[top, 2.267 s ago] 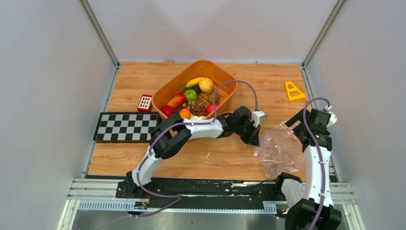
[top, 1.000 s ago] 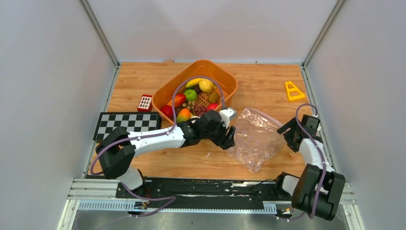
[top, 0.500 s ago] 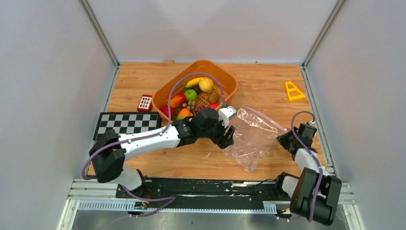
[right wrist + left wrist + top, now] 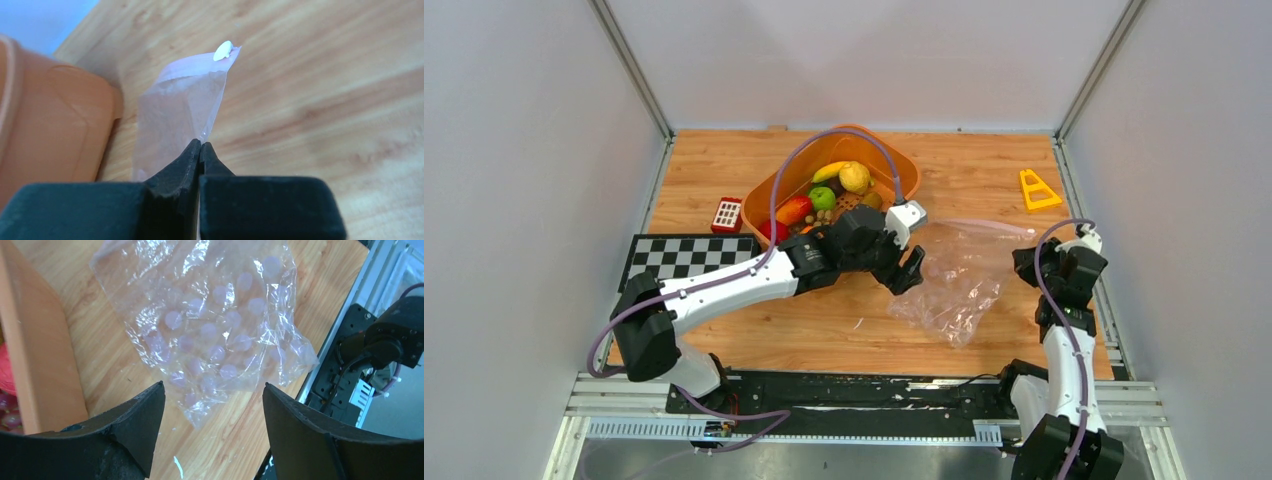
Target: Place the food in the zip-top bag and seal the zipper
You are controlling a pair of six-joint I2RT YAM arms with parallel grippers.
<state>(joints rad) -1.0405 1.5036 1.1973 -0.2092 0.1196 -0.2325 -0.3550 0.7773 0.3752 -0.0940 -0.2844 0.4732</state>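
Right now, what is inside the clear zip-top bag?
No food shows inside the zip-top bag: only pale round spots and the wooden table seen through it. The corner pinched between the right fingers is visible.

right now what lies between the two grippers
The crumpled zip-top bag, as the top view shows. The right gripper is shut on its edge; the left gripper is open beside it.

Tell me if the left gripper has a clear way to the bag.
Probably yes: left gripper hangs open over the zip-top bag, nothing between; right gripper pinches only one edge.
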